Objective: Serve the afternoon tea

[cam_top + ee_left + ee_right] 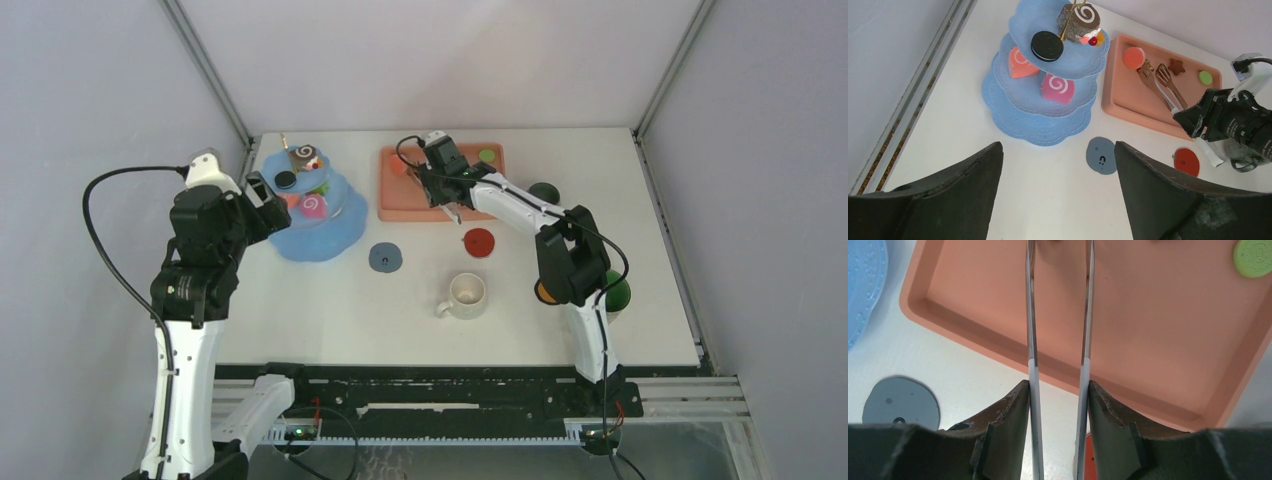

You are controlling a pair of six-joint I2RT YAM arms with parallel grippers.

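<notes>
1. The right gripper (1058, 388) is pinching the thin metal tongs (1032, 340). Each finger presses on the outside of one tong arm, and the two arms stand apart between the fingers.
2. The tongs reach out over the salmon-pink rectangular tray (1158, 340). Their brown forked tips lie close to an orange round pastry (1133, 57) at the tray's left end; contact cannot be told.
3. The tray also holds a brown star-shaped pastry (1176, 65) and a green round biscuit (1254, 257) in its far right corner.
4. The left gripper (1058, 146) hangs with its fingers spread wide and nothing between them, over the white table (330, 310) beside the blue tiered dessert tower (1013, 115).
5. The tower's top tier carries a chocolate swirl roll (1079, 20) and a black sandwich biscuit (1047, 46). The tier below carries a coral swirl pastry (1020, 63) and a pink swirl roll (1058, 88).
6. A grey round coaster (900, 400) and a red round coaster (479, 241) lie flat on the table near the tray's near edge.
7. A cream mug (466, 294) stands nearer the arm bases. A green mug (617, 295) sits beside the right arm, partly hidden by it.
</notes>
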